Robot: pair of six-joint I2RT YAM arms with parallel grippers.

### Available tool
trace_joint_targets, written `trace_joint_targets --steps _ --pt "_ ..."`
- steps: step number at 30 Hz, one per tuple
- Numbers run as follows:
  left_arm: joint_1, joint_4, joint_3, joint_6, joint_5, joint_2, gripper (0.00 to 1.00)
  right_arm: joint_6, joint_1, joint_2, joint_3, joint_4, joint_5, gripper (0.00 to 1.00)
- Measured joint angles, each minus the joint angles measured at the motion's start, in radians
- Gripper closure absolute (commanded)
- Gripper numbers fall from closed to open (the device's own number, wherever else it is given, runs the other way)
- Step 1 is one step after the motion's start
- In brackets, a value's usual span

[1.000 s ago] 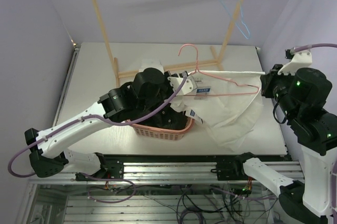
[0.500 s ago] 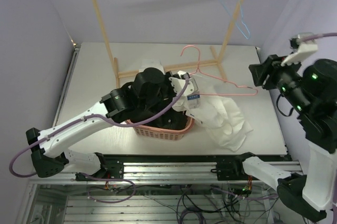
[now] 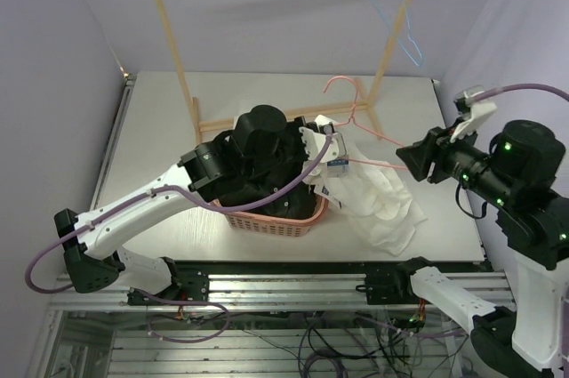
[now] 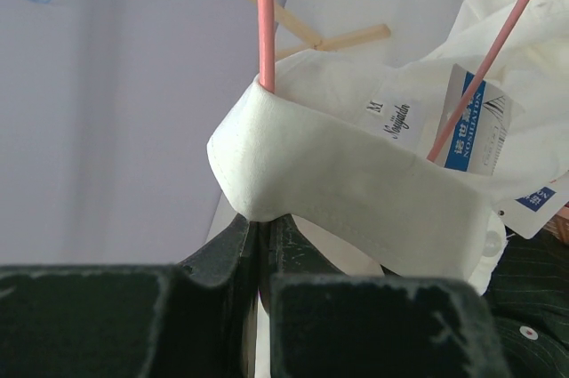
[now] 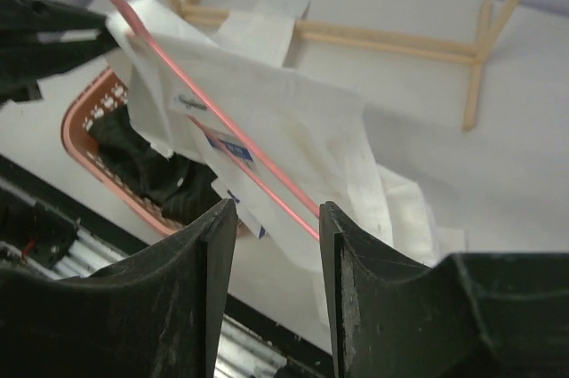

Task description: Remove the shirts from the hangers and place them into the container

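My left gripper [image 3: 313, 136] [image 4: 260, 227] is shut on the collar of the cream-white shirt [image 4: 356, 173], held up above the container [image 3: 276, 220]. The pink hanger [image 3: 356, 120] [image 4: 264, 22] is still threaded through that collar. The rest of the white shirt lies in a heap [image 3: 384, 205] on the table to the container's right. The dark shirt [image 5: 142, 164] fills the salmon-pink container [image 5: 80, 129]. My right gripper [image 3: 406, 157] [image 5: 277, 218] is open at the pink hanger's right end, with the wire [image 5: 267, 189] running between its fingers. The light blue hanger [image 3: 400, 13] hangs bare on the rack.
The wooden rack [image 3: 391, 31] stands behind, with its base bars [image 3: 293, 113] on the table just beyond the container. The left arm [image 3: 151, 205] stretches across the container from the near left. The table's front edge [image 3: 338, 262] runs right below the container and the white heap.
My right gripper opened and let go of the stretched white shirt, which dropped into a heap. It then moved back left to the pink hanger's end. The left gripper lifted the collar slightly.
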Motion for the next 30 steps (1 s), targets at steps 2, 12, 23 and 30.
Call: trace_joint_targets --steps 2,12,23,30 --pt "0.000 -0.006 0.000 0.001 0.012 -0.011 0.93 -0.005 0.000 0.003 -0.038 -0.008 -0.016 0.57" --pt "0.001 -0.056 0.015 0.004 0.023 -0.031 0.93 -0.023 0.001 0.003 -0.055 -0.010 -0.046 0.57" --pt "0.001 -0.099 0.035 -0.004 0.059 -0.033 0.93 -0.032 0.003 0.016 -0.043 -0.010 -0.023 0.56" --pt "0.001 -0.109 0.035 -0.008 0.067 -0.058 0.93 -0.040 0.004 0.034 -0.039 -0.009 -0.011 0.63"
